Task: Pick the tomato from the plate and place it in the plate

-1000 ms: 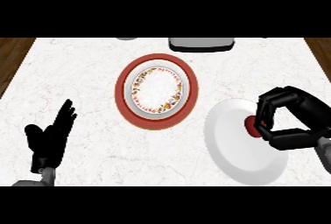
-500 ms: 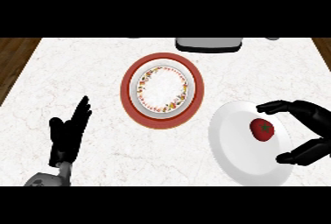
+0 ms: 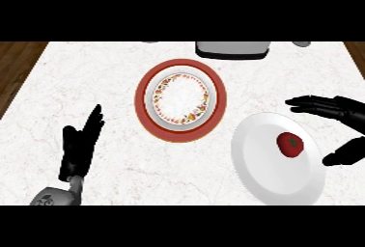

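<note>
**Mia:** White stone surface [image 3: 107, 72] with a dark wood strip at the far left. What was on it?

**Ben:** A white plate [image 3: 264, 169] sat near the right. The tomato [image 3: 290, 144] lay on its right part. In the middle sat a red plate [image 3: 180, 100] with a flowery dish inside it. A grey box [image 3: 233, 49] stood at the far edge.

**Mia:** And the hands?

**Ben:** The right hand [image 3: 335, 108] was spread wide around the tomato, fingers [image 3: 308, 102] on the far side and thumb on the near side, holding nothing. The left hand [image 3: 80, 147] rested open at the near left, fingers up.

**Mia:** How would the tomato feel?

**Ben:** Light, round and smooth, I think, so it could roll or slip. It looked soft too, so a hard squeeze might squash it. Best to take it by its two sides, across the middle.

**Mia:** What changed?

**Ben:** One second before, the right hand was curled over the tomato. Then it opened and pulled back a little. The tomato stayed on the white plate.
</note>
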{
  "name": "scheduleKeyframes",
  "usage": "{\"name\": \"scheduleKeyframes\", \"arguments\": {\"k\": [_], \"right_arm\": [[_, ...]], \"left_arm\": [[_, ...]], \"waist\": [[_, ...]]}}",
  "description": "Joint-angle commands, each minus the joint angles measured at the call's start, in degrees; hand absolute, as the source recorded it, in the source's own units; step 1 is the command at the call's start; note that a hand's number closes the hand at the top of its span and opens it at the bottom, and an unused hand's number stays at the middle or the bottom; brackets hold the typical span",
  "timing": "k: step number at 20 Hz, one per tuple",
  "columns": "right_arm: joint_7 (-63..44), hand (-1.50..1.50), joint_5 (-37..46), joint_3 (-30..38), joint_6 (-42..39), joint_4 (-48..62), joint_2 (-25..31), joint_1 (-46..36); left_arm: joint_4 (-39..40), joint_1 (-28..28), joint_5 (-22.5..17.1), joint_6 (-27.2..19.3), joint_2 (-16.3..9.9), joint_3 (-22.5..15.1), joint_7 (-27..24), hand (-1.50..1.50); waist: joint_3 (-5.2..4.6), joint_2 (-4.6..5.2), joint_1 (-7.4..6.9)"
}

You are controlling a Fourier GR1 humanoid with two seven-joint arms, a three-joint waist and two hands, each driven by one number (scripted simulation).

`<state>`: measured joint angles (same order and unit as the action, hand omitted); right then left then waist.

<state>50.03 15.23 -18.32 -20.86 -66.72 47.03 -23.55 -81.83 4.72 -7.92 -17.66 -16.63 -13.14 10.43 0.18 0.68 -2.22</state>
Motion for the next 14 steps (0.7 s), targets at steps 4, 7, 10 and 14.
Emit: {"name": "scheduleKeyframes", "arguments": {"k": [4,7,10,14], "right_arm": [[7.5,-1.50,13.2,-10.0,-3.2,6.2,3.1,-6.5],[8.3,-1.50,16.0,-12.5,-3.4,8.4,3.0,-8.7],[6.6,-1.50,20.2,-15.5,-0.4,12.6,-1.4,-10.0],[7.4,-1.50,21.5,-14.4,-0.1,16.9,-4.2,-11.4]], "left_arm": [[1.4,0.9,2.4,-1.9,2.2,-1.1,0.0,0.00],[2.9,1.8,-1.2,2.4,-0.6,3.0,-0.2,0.00],[-0.2,-0.3,2.5,-1.3,1.8,0.0,0.8,0.00],[-2.8,-1.8,2.0,0.4,1.5,0.7,2.4,0.00]], "waist": [[-0.14,-0.15,0.19],[-0.18,-0.23,0.75],[-0.14,-0.38,0.66],[-0.15,-0.54,1.17]]}}
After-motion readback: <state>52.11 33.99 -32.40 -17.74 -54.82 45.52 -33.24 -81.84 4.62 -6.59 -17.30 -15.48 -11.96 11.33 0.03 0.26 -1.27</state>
